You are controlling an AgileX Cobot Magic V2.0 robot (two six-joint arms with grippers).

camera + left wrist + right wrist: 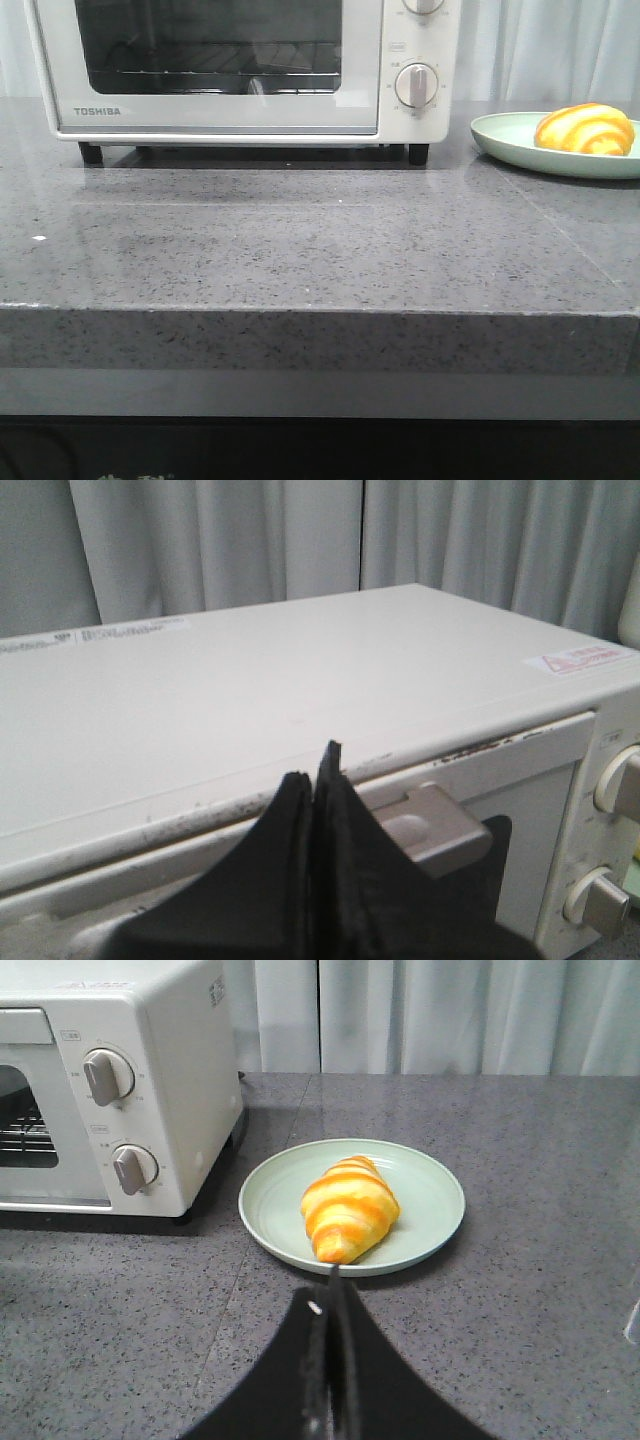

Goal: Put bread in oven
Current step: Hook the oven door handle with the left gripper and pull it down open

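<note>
The bread (pixel 585 130), a glossy orange roll with yellow stripes, lies on a pale green plate (pixel 500 140) at the right of the counter; it also shows in the right wrist view (pixel 348 1210). The white TOSHIBA oven (pixel 240 70) stands at the back left with its glass door closed. My left gripper (pixel 318 770) is shut and empty, just above the front edge of the oven top (pixel 260 690), beside the door handle (pixel 425 820). My right gripper (pixel 332 1285) is shut and empty, over the counter just short of the plate (pixel 430 1200). Neither gripper shows in the front view.
The oven's two knobs (pixel 108 1075) face the front on its right side, close to the plate. The dark grey speckled counter (pixel 300 250) has its front edge near me. White curtains (pixel 450 1010) hang behind.
</note>
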